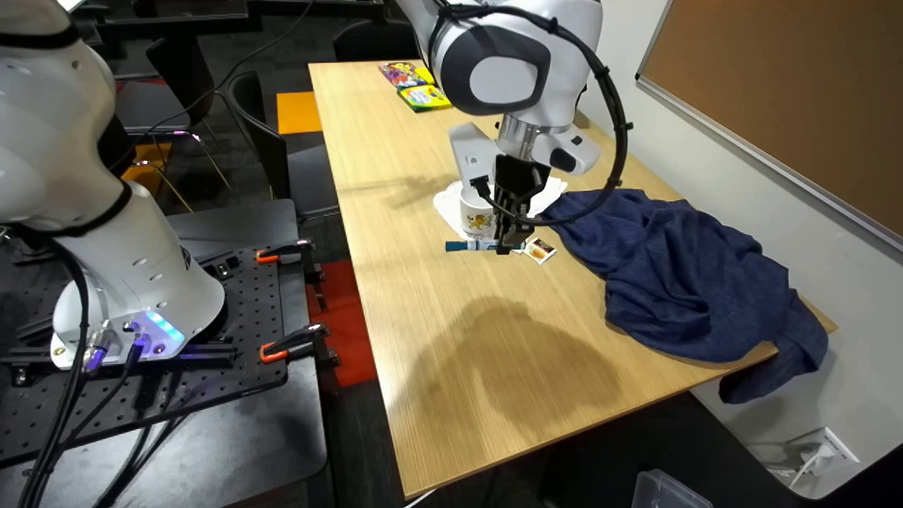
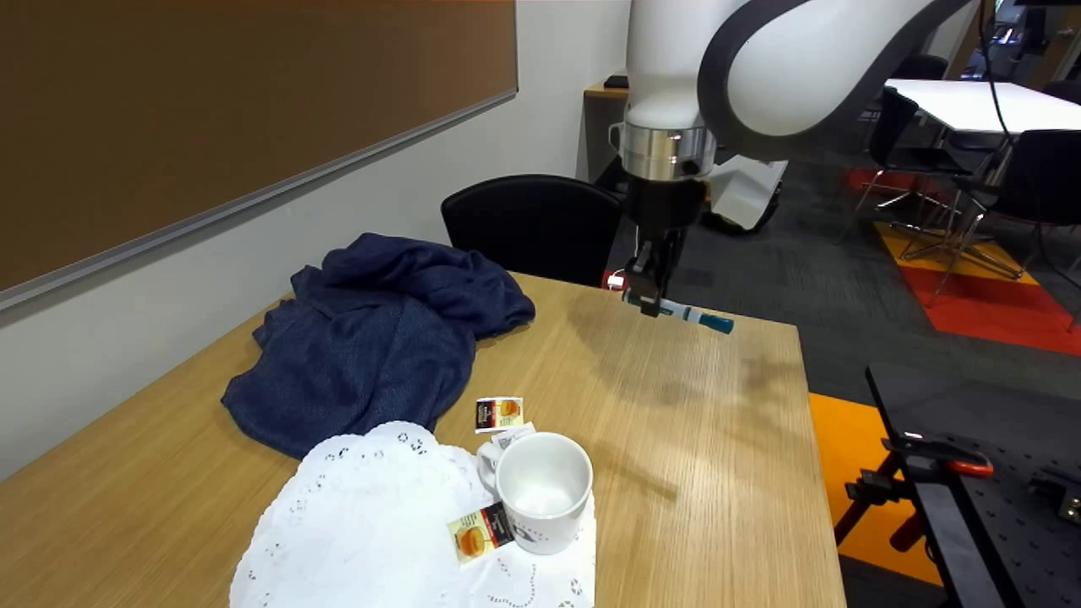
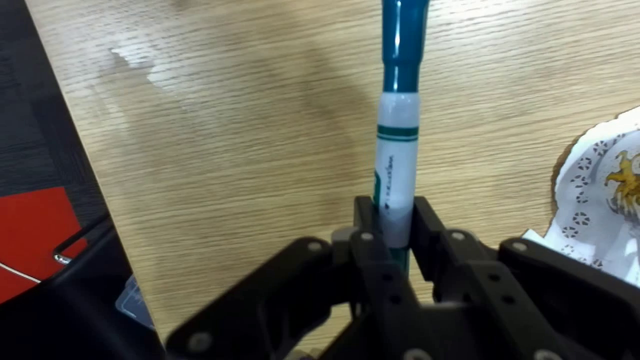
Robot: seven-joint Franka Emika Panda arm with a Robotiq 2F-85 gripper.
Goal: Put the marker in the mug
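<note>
The marker has a white barrel and teal ends; it shows in both exterior views (image 1: 458, 246) (image 2: 705, 319) and in the wrist view (image 3: 398, 150). My gripper (image 1: 505, 245) (image 2: 650, 297) (image 3: 393, 220) is shut on it near one end. The marker is roughly level, above the table, with its teal cap pointing out from the fingers. The white mug (image 1: 477, 221) (image 2: 547, 532) stands upright, its interior visible and bare, apart from gripper and marker. Part of the mug's side with a gold figure (image 3: 625, 182) shows at the wrist view's right edge.
A lacy white doily (image 2: 372, 523) lies under and beside the mug. Tea packets (image 2: 499, 414) (image 2: 478, 532) lie near it. A dark blue cloth (image 1: 691, 282) (image 2: 372, 338) is bunched along the wall side. Colourful boxes (image 1: 423, 97) lie at the table's far end.
</note>
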